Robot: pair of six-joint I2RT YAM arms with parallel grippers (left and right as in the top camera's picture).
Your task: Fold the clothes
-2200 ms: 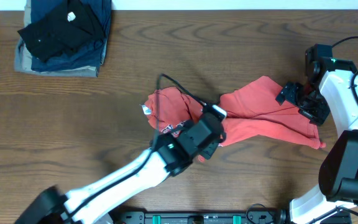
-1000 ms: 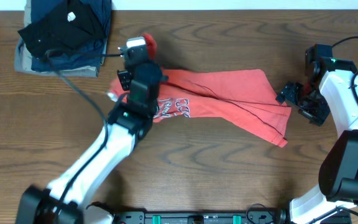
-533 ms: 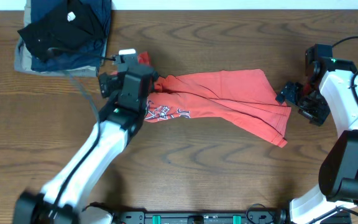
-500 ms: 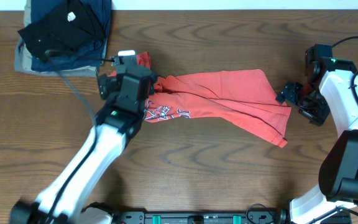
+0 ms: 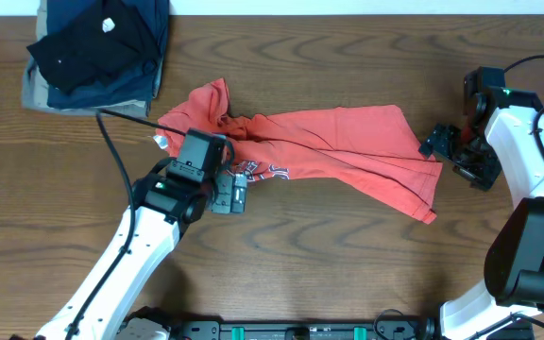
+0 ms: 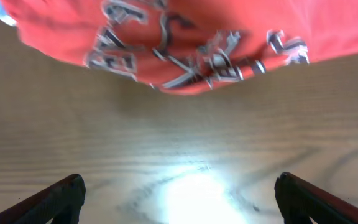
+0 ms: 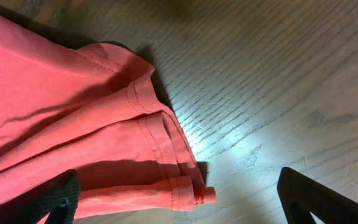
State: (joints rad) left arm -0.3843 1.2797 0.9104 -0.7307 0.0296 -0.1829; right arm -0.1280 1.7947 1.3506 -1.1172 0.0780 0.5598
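Note:
The clothes, an orange-red T-shirt [image 5: 348,142], lie stretched left to right across the middle of the table. Its lettering [image 5: 258,172] faces up near the left end. My left gripper [image 5: 231,194] hovers just in front of that lettering, over bare wood. In the left wrist view the lettering [image 6: 197,59] fills the top and the left gripper [image 6: 179,186] is open, with nothing between its fingers. My right gripper [image 5: 450,156] is at the shirt's right end. In the right wrist view the right gripper [image 7: 178,186] stands open around the hem corner [image 7: 188,186], not pinching it.
A pile of folded dark garments [image 5: 97,52] sits at the back left corner. The left arm's black cable [image 5: 121,161] loops above the wood beside the shirt's left end. Bare wooden table [image 5: 348,274] lies in front of the shirt.
My left gripper carried the shirt's left end to the back left, opened and let it go, then drew back toward the front. The right arm has not moved.

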